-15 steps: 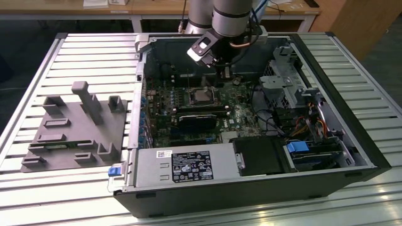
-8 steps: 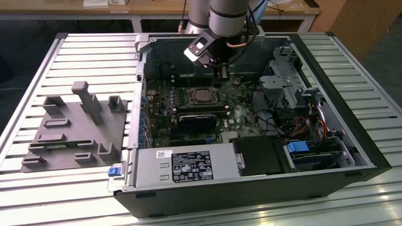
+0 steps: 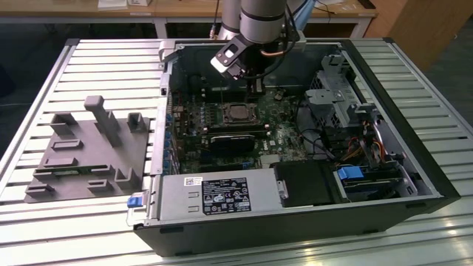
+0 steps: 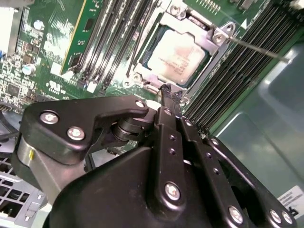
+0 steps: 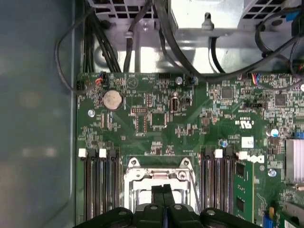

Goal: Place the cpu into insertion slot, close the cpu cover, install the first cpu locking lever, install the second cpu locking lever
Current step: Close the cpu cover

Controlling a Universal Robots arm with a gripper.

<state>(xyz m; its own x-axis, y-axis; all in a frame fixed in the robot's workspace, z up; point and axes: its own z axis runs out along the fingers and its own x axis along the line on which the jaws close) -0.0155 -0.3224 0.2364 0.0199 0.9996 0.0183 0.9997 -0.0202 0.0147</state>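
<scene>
Inside the open computer case [image 3: 296, 233], over the motherboard [image 5: 156, 118] | gripper [image 4: 170, 91] – fingers pressed together, nothing between them – tip just beside the insertion slot [image 3: 223, 112] | cpu [image 4: 176, 52] lies flat in the slot | cpu cover [image 4: 216, 34] frames it | thin lever rod [image 4: 256, 47] juts past one corner

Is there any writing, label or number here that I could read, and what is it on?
Nothing reads clearly.
Black label on the silver power supply box: print too small.
White sticker on the same box: too small.
Top of the cpu: faint marks, blurred.
White label on the case wall: cut off, blurred.
White markings on the green board: too small.
</scene>
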